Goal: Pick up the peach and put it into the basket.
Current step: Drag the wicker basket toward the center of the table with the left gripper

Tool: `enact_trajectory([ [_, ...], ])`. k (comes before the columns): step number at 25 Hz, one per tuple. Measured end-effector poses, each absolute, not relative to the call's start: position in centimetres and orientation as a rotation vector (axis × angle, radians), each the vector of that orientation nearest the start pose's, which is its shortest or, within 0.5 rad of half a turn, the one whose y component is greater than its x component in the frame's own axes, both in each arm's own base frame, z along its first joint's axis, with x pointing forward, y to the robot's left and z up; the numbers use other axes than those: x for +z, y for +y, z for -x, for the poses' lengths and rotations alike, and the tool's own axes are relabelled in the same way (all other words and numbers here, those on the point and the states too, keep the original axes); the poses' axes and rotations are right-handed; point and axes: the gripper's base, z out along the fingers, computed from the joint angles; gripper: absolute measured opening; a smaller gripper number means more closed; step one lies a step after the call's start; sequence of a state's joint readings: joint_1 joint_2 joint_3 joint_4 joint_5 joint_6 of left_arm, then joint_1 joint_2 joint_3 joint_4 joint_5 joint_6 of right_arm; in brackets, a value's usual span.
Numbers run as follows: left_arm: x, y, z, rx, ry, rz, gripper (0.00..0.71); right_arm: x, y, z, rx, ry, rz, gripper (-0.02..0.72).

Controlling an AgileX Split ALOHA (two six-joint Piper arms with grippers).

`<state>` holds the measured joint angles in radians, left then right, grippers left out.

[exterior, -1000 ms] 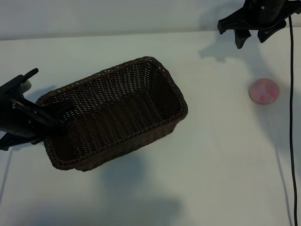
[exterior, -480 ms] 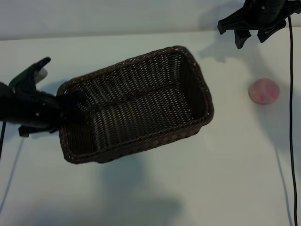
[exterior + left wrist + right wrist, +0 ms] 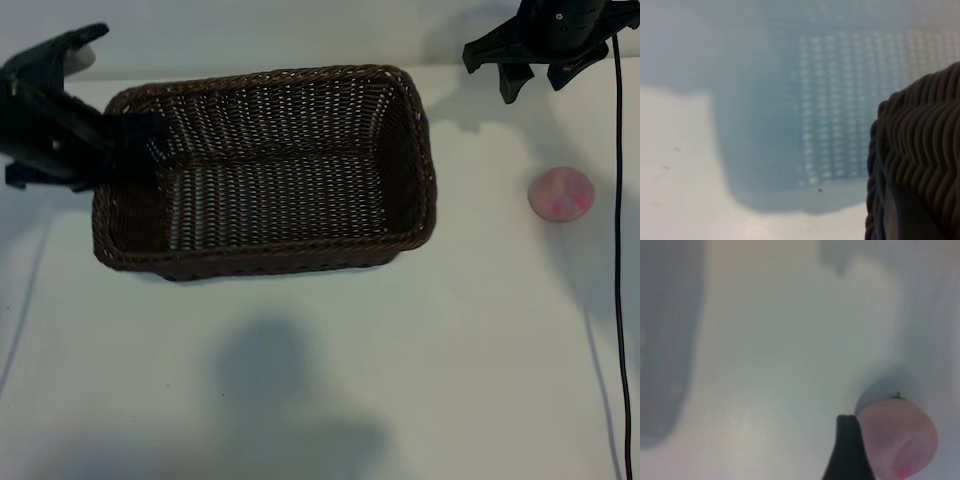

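Observation:
The dark brown wicker basket point(image 3: 400, 240) is held up over the table, its long side across it, in the exterior view. My left gripper point(image 3: 128, 135) is shut on the rim of its left end. The left wrist view shows that braided rim point(image 3: 920, 150) close up, with a dark finger point(image 3: 902, 217) against it. The peach point(image 3: 561, 193), small and pale pink with red blotches, sits on the table to the right of the basket, apart from it. My right gripper point(image 3: 535, 80) hangs open at the back right, behind the peach. In the right wrist view the peach point(image 3: 902, 440) lies beside one black finger point(image 3: 850, 452).
A black cable point(image 3: 620, 260) runs down the right side of the white table point(image 3: 300, 400), just past the peach. The table's back edge point(image 3: 250, 72) meets a pale wall close behind the basket.
My left gripper has swung the basket round and toward the back of the table, from a slant to hanging level above it. The right gripper and the peach have stayed put.

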<state>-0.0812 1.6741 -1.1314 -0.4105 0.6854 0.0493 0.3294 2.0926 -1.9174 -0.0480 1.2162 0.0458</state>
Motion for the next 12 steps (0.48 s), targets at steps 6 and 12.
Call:
enact_trajectory([
  [6, 23.3, -6.2, -36.9, -0.446, 2.689, 0.123, 0.095, 26.1, 14.1, -42.7, -0.002, 2.838, 0.426, 0.515],
  [12, 21.3, -9.0, -38.3, -0.466, 2.739, 0.053, 0.095, 26.1, 14.0, -42.7, -0.016, 2.837, 0.431, 0.515],
])
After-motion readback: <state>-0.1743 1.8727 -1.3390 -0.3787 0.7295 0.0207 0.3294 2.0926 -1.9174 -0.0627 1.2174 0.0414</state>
